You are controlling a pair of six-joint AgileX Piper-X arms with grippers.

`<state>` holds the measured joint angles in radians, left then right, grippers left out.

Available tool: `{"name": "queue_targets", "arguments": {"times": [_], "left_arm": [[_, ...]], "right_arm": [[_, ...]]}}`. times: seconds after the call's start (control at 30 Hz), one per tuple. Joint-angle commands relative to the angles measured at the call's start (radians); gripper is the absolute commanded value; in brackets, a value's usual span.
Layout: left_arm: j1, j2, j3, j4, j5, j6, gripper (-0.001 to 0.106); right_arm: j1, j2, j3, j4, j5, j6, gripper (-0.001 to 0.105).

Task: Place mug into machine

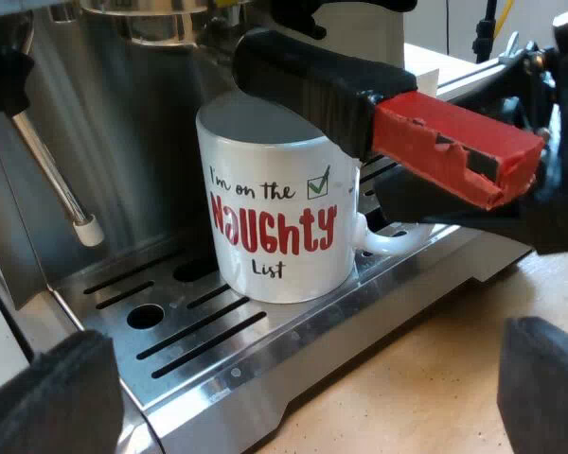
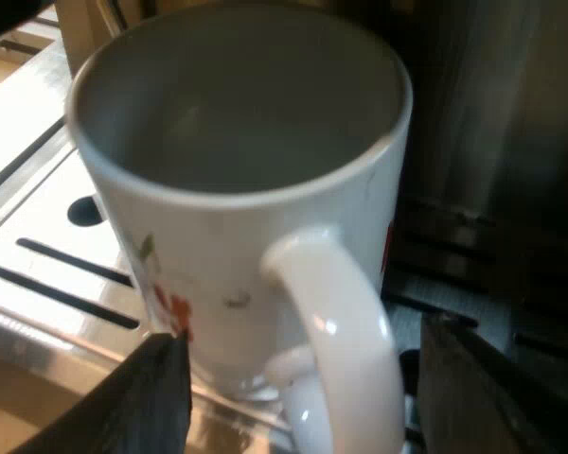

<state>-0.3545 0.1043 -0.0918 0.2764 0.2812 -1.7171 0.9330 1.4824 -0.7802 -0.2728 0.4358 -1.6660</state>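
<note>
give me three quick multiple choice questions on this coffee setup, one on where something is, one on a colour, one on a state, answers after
1. Where does the mug stand?
A. on the machine's slotted drip tray
B. on the wooden table
C. on top of the bean hopper

2. What colour is the end of the holder's handle over the mug?
A. blue
B. red
C. green

3. What is in the mug?
A. coffee to the brim
B. a tamper
C. nothing

Answers:
1 A, its base rests on the tray's slots.
2 B, the blocky end past the dark grip is red.
3 C, the right wrist view looks down into a bare inside.
</note>
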Motion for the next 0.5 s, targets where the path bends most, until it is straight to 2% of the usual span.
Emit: {"name": "queue_targets", "arguments": {"times": [0.03,0.23,0.4,0.5], "left_arm": [[-0.003,0.002,-0.004,-0.019,0.009,-0.012,0.081],[-0.003,0.002,-0.004,-0.021,0.009,-0.012,0.081],[-0.003,0.002,-0.004,-0.028,0.009,-0.012,0.081],[-0.003,0.002,-0.004,-0.028,0.009,-0.012,0.081]], "right_arm": [[0.001,-0.003,0.036,-0.030,0.002,0.018,0.055],[-0.012,0.014,0.114,-0.225,0.018,-0.006,0.055],[-0.034,0.085,0.114,-0.364,-0.055,-0.022,0.055],[-0.034,0.139,0.114,-0.456,-0.059,-0.051,0.055]]}}
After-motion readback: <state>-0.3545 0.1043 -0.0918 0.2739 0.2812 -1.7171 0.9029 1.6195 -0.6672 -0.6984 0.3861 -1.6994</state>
